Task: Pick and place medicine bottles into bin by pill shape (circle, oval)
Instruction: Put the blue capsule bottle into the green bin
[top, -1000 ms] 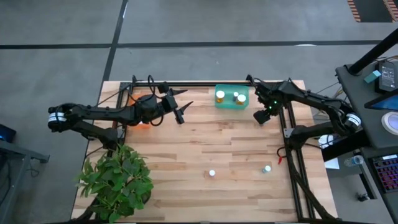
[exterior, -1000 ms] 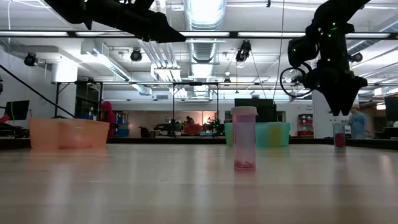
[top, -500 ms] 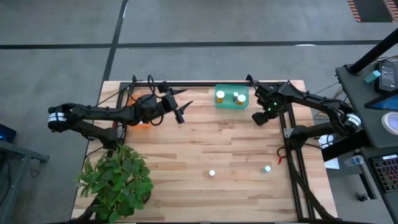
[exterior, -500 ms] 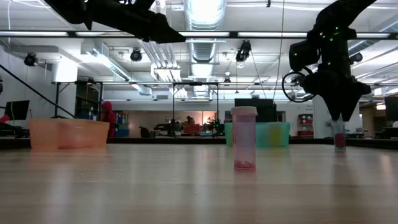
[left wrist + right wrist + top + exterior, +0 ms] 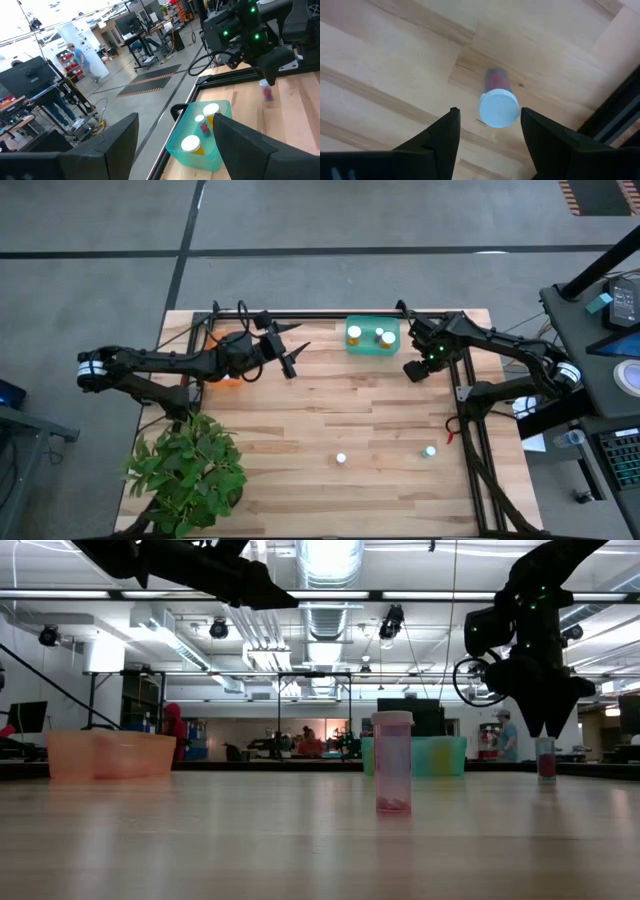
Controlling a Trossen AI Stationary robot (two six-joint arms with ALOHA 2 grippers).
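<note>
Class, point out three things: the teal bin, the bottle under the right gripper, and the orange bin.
teal bin [image 5: 176, 148], left wrist view, near wall.
bottle [image 5: 499, 109], right wrist view, white cap.
orange bin [image 5: 110, 755], low view, front wall.

Matt wood table [image 5: 320, 410], seemingly plastic bin [image 5: 372, 346]

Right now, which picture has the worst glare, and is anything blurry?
Low view: the ceiling lights blow out white, and the nearest table planks are soft. Right wrist view: evenly lit, the white-capped bottle sharp. Left wrist view: the dark fingers up close are smeared.
</note>
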